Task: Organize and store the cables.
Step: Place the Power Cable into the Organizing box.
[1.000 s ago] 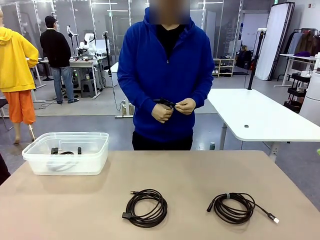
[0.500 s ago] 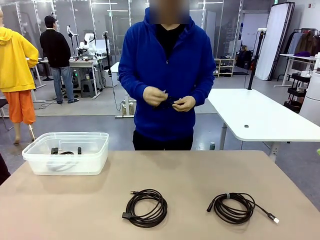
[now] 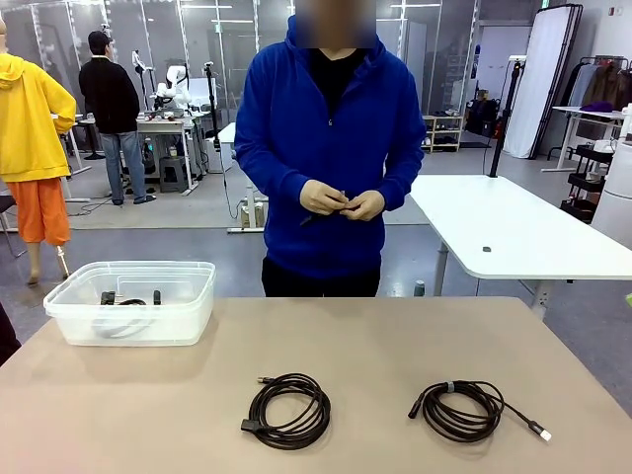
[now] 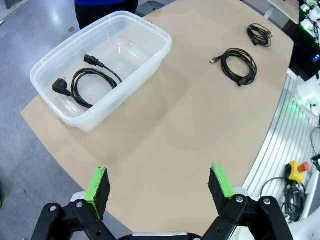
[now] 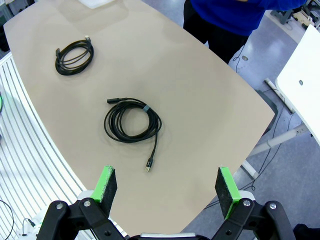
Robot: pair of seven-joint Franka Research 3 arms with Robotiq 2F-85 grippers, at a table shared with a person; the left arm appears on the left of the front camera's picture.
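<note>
Cables: banded coil (image 5: 131, 122) and plain coil (image 5: 74, 55) lie apart on open tabletop (image 5: 200, 100), ahead of the spread right claw (image 5: 166, 174). A third cable (image 4: 60, 86) sits in the bin (image 4: 145, 65), before the spread left claw (image 4: 159, 172).

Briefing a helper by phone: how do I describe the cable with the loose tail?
On the tan table, near the robot's edge, lie two coils. It is the coil on the robot's right, with a pale band and a tail trailing to a light-tipped plug; the left coil has no band.
</note>
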